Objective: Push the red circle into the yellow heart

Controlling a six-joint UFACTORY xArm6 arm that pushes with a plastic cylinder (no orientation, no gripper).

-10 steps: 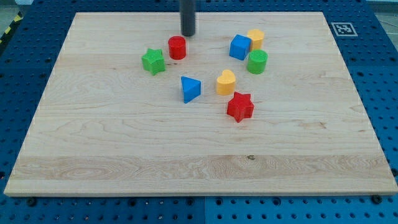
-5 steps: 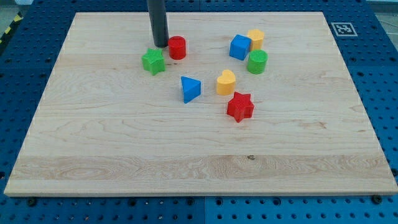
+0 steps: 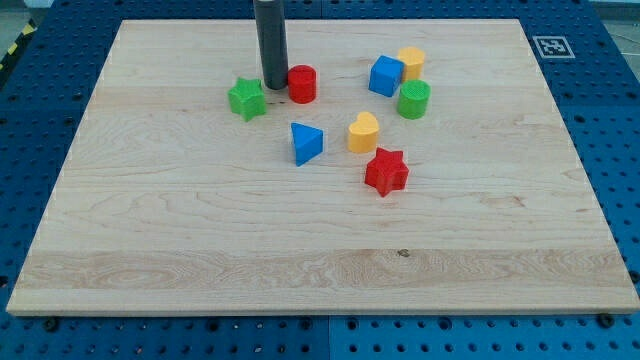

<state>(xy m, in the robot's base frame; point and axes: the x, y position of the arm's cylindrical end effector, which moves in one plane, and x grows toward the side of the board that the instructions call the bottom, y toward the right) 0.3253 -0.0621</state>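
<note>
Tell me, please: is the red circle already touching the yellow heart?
No. The red circle sits beside my tip near the view's top, with bare board between it and the yellow heart.

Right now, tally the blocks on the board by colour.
Red: 2, the red circle and red star
Green: 2, green star, green cylinder
Blue: 2, blue triangle, blue cube
Yellow: 2, yellow heart, yellow block
Total: 8

Straight dark grey rod, round cross-section, smooth, faint lengthwise sheen; my tip point(image 3: 273, 86) blunt, flat-ended.
</note>
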